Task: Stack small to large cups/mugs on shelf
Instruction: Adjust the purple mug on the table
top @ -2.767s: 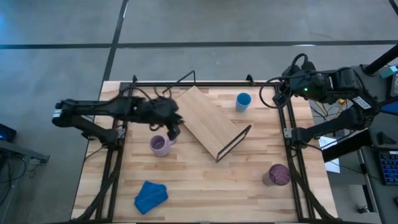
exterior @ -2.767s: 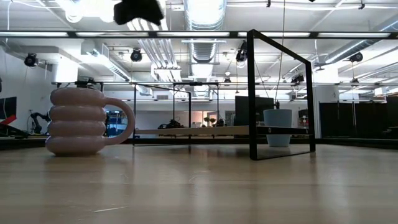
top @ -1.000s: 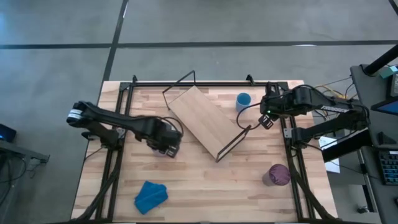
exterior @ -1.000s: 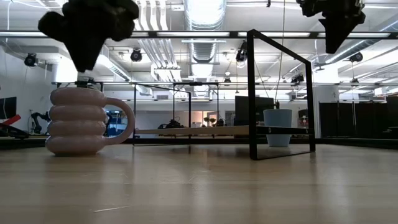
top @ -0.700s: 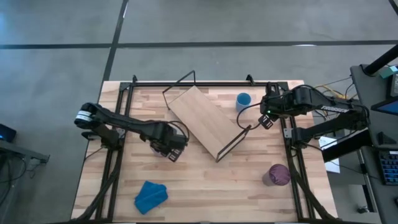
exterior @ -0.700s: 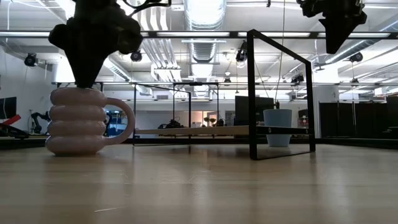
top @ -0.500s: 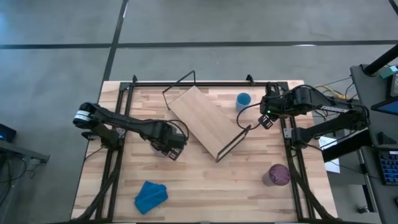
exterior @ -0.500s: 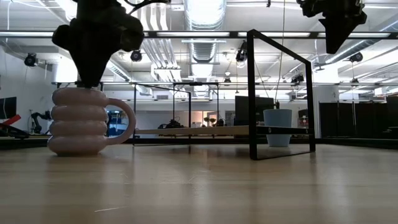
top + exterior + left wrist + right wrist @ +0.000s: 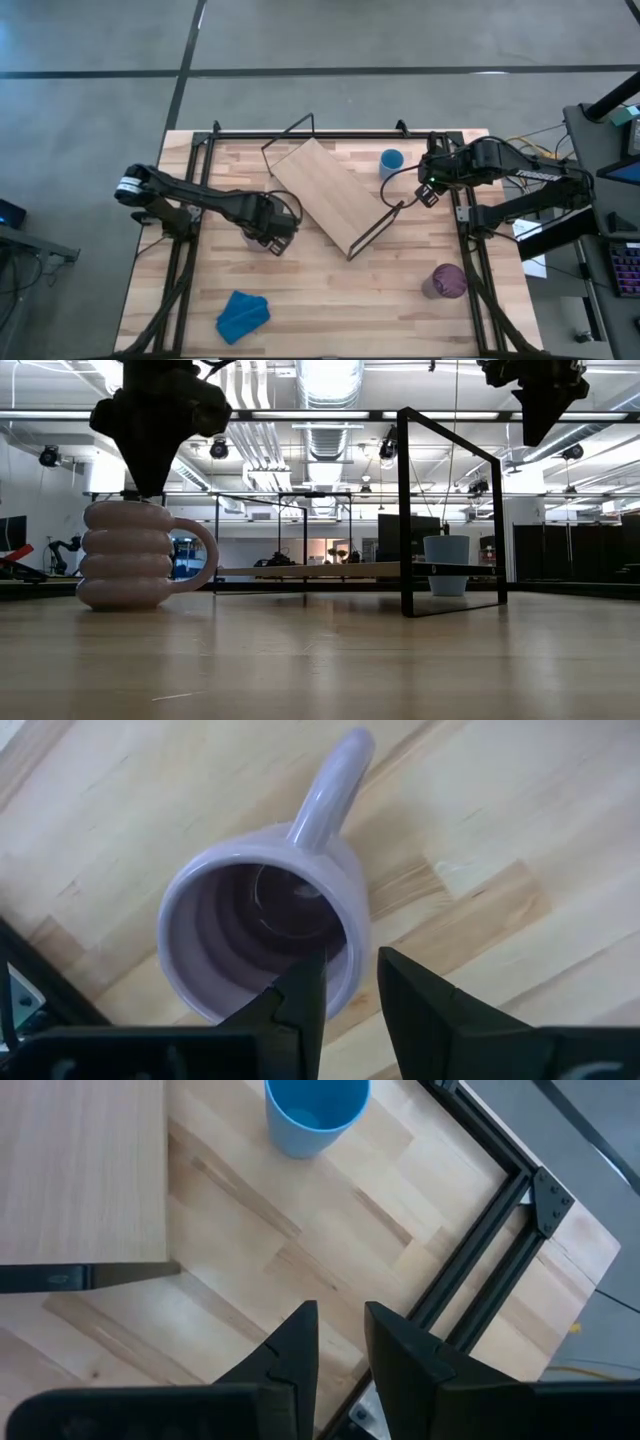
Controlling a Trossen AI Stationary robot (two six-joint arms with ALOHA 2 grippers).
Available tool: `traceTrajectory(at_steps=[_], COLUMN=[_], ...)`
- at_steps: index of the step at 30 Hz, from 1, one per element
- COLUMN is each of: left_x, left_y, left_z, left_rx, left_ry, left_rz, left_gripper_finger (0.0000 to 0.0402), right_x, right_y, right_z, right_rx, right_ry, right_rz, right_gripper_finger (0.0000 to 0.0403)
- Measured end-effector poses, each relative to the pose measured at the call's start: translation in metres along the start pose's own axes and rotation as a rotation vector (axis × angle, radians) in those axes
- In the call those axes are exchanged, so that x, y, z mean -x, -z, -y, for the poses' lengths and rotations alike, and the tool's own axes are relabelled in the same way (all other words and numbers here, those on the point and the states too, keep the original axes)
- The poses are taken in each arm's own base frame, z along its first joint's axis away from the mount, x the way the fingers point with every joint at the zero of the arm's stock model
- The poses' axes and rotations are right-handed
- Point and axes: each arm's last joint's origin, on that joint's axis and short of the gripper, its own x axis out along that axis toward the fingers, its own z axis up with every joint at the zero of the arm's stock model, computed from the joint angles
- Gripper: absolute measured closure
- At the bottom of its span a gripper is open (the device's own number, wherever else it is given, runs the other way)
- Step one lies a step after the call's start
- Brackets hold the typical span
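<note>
Wooden tabletop (image 9: 330,290) with black rails fills my overhead feed, and I take the shelf (image 9: 330,196) as my landmark: it lies on the table, turned diagonally, with a black wire leg at each end.

Just beside the shelf's long edge on the left arm's side stands the lilac mug (image 9: 262,927), upright on the wood, its handle pointing away from the left gripper (image 9: 350,982). That gripper hangs directly over the mug and hides it from above. In the wrist feed one finger (image 9: 303,995) sits inside the mug's mouth and the other outside the wall, so the rim lies between them; the jaws are part open, and I read them as not yet closed on it. In the low feed the mug (image 9: 146,555) rests on the table with the dark gripper right on top of it.

Off the shelf's far right end stands the blue cup (image 9: 391,162), upright and clear of the board. The right gripper (image 9: 428,188) hovers near it, next to the shelf's wire leg, its fingers (image 9: 292,1348) a narrow gap apart and holding nothing.

The purple cup (image 9: 446,281) sits well apart from the shelf, toward the near right corner. A blue cloth (image 9: 243,315) lies toward the near left corner.
</note>
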Motion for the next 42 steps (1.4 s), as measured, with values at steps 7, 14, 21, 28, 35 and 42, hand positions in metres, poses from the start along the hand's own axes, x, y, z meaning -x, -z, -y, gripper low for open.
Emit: traceTrajectory(at_steps=[7, 14, 21, 28, 35, 42], left_x=[-0.002, -0.011, -0.017, -0.022, -0.024, -0.020], left_y=[0.000, -0.002, -0.003, -0.003, -0.003, -0.004], left_z=[0.001, 0.006, 0.010, 0.012, 0.014, 0.019], left_rx=[-0.002, -0.006, -0.006, -0.005, -0.004, -0.002], left_ry=[-0.004, -0.021, -0.040, -0.052, -0.037, 0.032], left_rz=[-0.006, -0.032, -0.044, -0.062, -0.082, -0.112], left_gripper_finger=[0.0322, 0.0322, 0.0322, 0.0331, 0.0392, 0.0397], right_x=[0.000, 0.000, 0.000, 0.000, 0.000, 0.000], right_y=[0.000, -0.001, -0.001, -0.002, -0.002, -0.002], right_z=[0.000, -0.001, -0.001, -0.001, -0.001, -0.001], right_rx=[-0.002, -0.006, -0.007, -0.008, -0.008, -0.009], right_ry=[-0.003, -0.009, -0.012, -0.012, -0.013, -0.011], right_rz=[0.004, 0.012, 0.015, 0.015, 0.016, 0.021], right_gripper_finger=[0.0323, 0.0323, 0.0323, 0.0323, 0.0323, 0.0323])
